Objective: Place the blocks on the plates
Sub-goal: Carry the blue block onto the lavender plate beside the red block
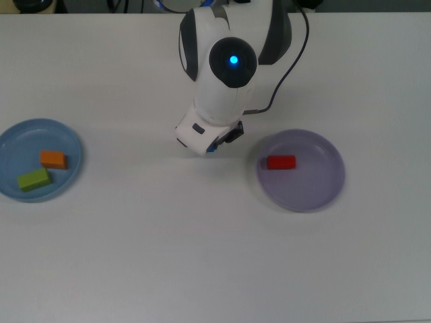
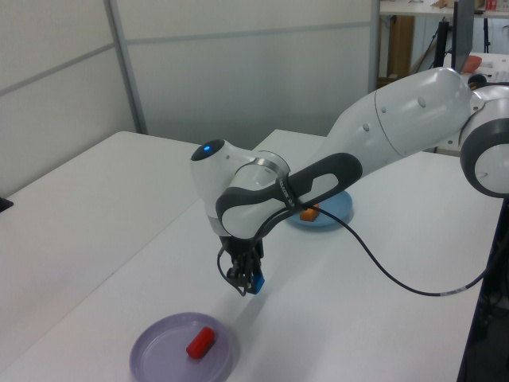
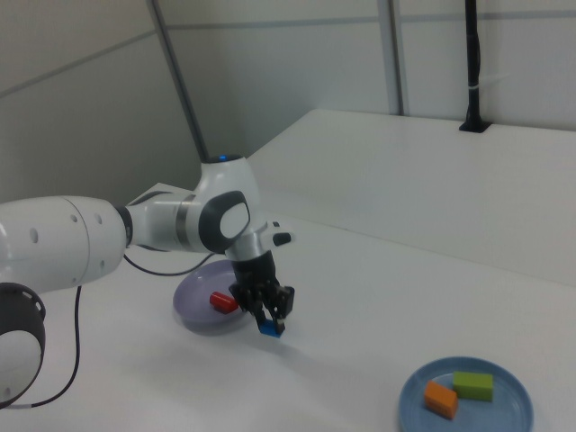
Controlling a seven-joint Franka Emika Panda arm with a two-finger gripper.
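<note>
Gripper clamped on blue cube, held just clear of white table, between the two plates. Red block on lavender plate. Orange block and green block side by side on light blue plate. Grey partition walls behind table; black post stands at far edge in right view.

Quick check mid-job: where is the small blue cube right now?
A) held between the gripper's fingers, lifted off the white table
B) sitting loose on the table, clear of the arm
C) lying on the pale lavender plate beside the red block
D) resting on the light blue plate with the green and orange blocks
A: the small blue cube sits pinched in the gripper, with clear space between it and the white table in the left and right views.
</note>
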